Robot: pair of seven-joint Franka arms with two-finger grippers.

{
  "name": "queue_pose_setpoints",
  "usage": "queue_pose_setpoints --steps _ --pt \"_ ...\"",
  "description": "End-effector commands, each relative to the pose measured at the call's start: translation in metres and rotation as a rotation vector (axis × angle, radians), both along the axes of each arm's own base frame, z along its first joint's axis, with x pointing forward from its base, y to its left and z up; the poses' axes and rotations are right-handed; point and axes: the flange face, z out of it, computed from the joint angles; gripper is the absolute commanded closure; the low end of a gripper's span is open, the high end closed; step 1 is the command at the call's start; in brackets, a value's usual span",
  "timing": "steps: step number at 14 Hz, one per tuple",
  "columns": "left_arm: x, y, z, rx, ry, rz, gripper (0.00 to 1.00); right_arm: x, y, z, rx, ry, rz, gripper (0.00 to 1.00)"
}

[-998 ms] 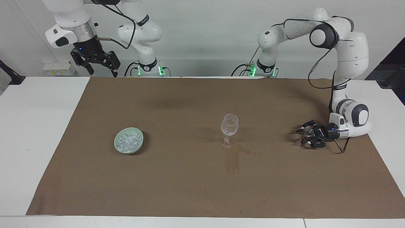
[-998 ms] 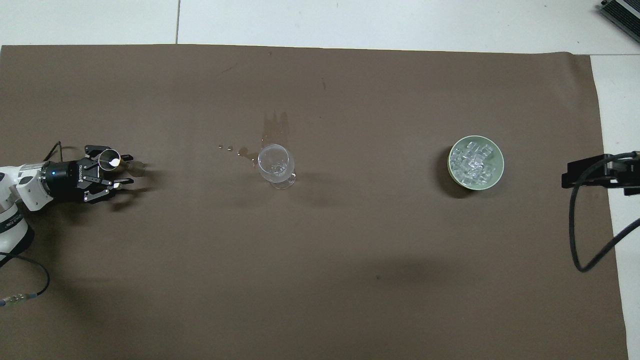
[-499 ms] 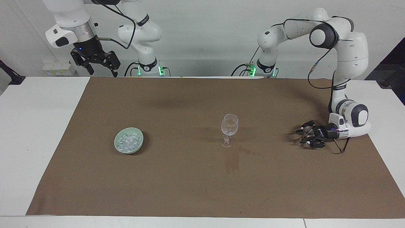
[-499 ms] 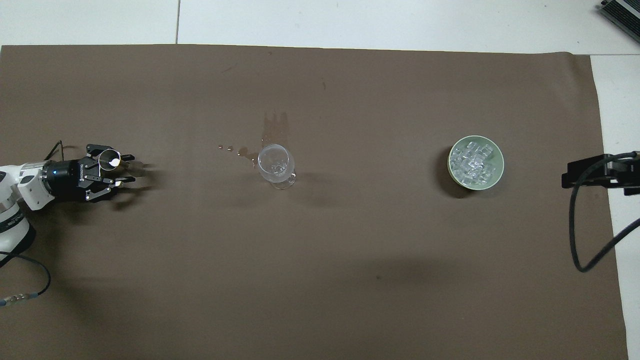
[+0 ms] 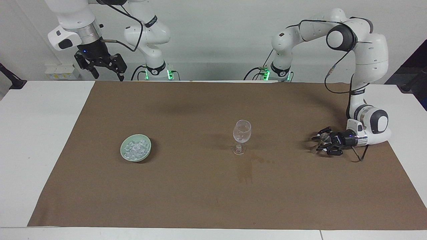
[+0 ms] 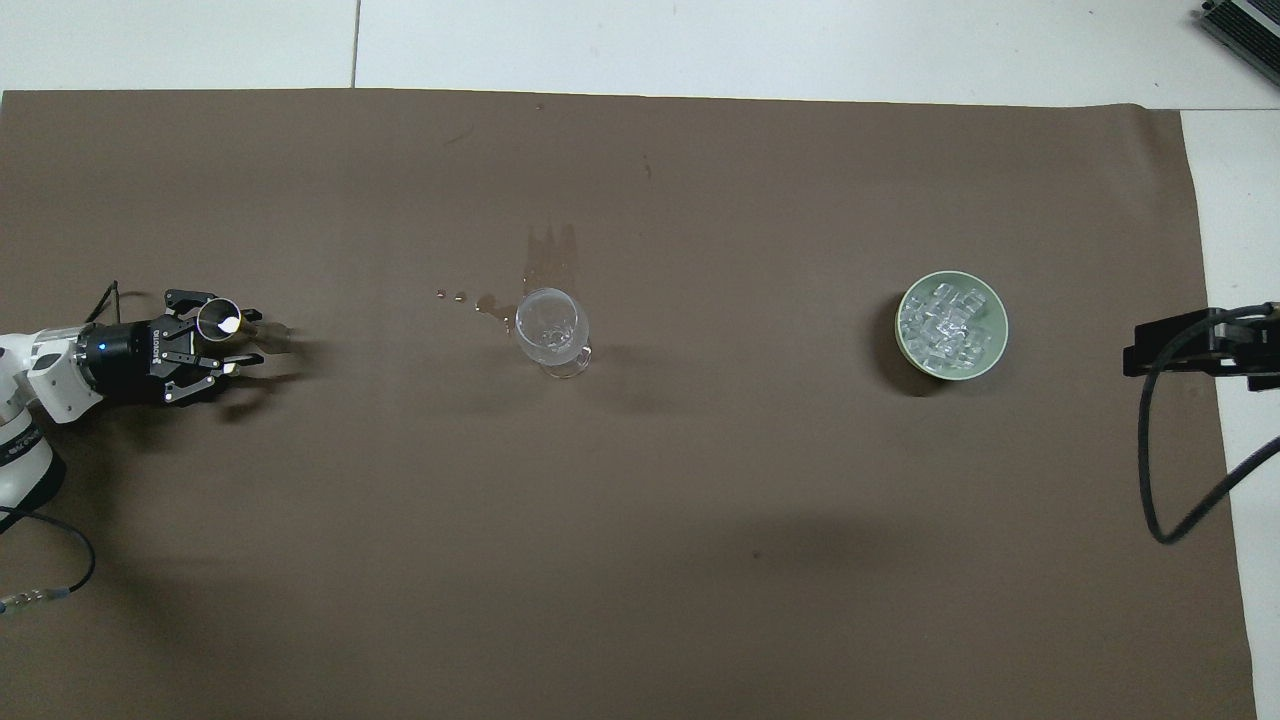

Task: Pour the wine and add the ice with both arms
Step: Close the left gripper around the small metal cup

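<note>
Ice heaped in a green bowl, toward the right arm's end of the cloth, well apart from both pincers. Right gripper raised over the table edge, waiting, spread wide, holding nothing. Left gripper low at its own end, part open around a small shiny cup. Wine glass upright between bowl and cup.

One cam high up, faces the robots. Other cam looks down from above. Both see the brown mat.

Small clear ice cubes lie heaped in a pale green bowl toward the right arm's end.
</note>
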Motion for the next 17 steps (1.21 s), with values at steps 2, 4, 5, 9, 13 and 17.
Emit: queue_pose_setpoints --steps 2,4,5,9,13,17 --pt "-0.0037 0.0006 -0.0033 -0.040 -0.017 0.016 0.46 -0.0033 -0.0033 0.0016 -0.003 -0.013 0.007 0.00" --pt "-0.0041 0.0002 -0.0058 -0.043 -0.014 0.017 0.46 -0.0038 -0.0034 0.0024 -0.003 -0.015 0.007 0.00" --pt "-0.0038 -0.0006 -0.0056 -0.044 -0.016 0.016 0.46 -0.0038 -0.0034 0.0024 -0.003 -0.015 0.007 0.00" --pt "-0.0025 -0.0028 -0.0050 -0.047 -0.018 0.017 0.51 -0.0038 -0.0034 0.0024 -0.003 -0.015 0.007 0.00" --pt "-0.0025 -0.0028 -0.0050 -0.047 -0.018 0.017 0.61 -0.0033 -0.0033 0.0016 -0.003 -0.013 0.007 0.00" --pt "-0.0025 -0.0028 -0.0050 -0.047 -0.018 0.017 0.76 -0.0038 -0.0034 0.0024 -0.003 -0.015 0.007 0.00"
